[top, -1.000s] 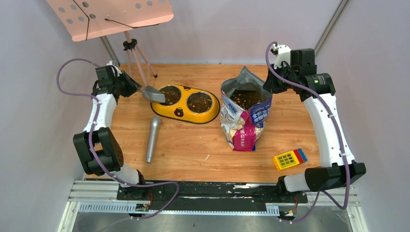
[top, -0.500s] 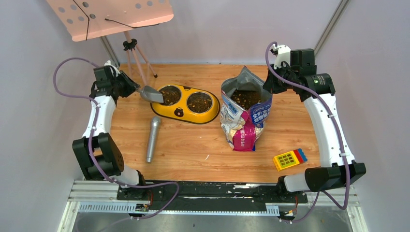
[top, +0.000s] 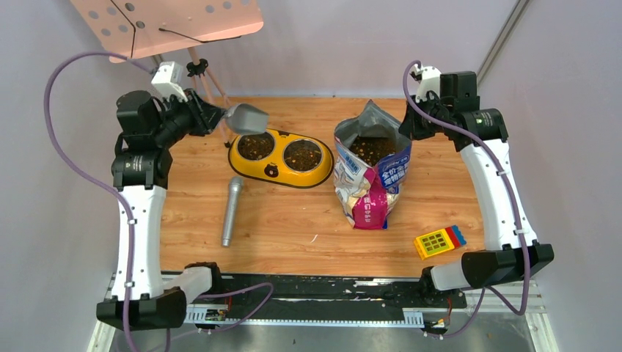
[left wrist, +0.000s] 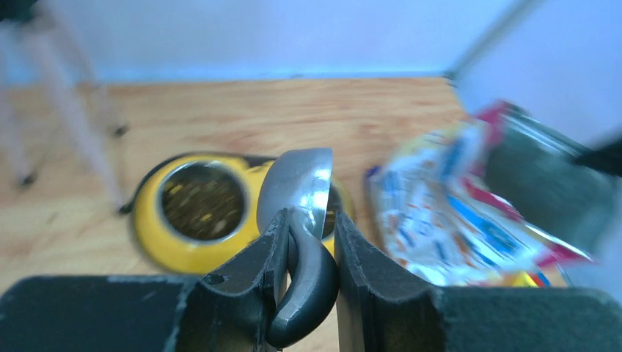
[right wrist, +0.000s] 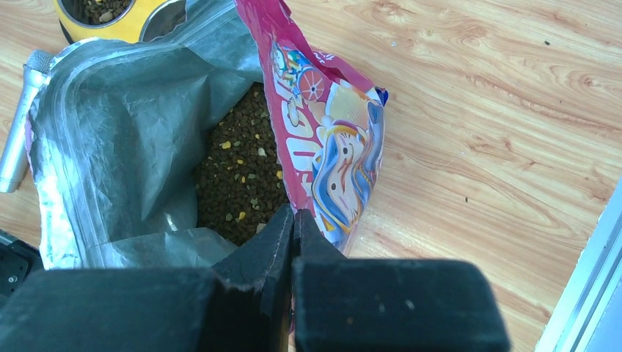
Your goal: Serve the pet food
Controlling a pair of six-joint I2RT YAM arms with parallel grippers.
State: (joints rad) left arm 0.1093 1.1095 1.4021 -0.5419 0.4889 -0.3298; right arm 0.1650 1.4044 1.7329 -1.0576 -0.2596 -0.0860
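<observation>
Scoop (top: 247, 117) lifted off feeder (top: 273, 173) | pet food (top: 255, 145) below left tool (top: 216, 119)

A grey microphone (top: 231, 213) lies on the counter (top: 293, 227) just before the yellow feeder (top: 271, 171). A keypad toy (top: 438, 241) sits well to its right, and a pink stand (top: 169, 26) is behind it.

A robotics lab test cell is indicated: a wood-grain tabletop (top: 293, 220) is boxed in by plain lavender panels (top: 352, 44), and a cabled left arm (top: 139, 213) and right arm (top: 499, 191) are bolted to an aluminium rail (top: 315, 293) at its near edge
</observation>
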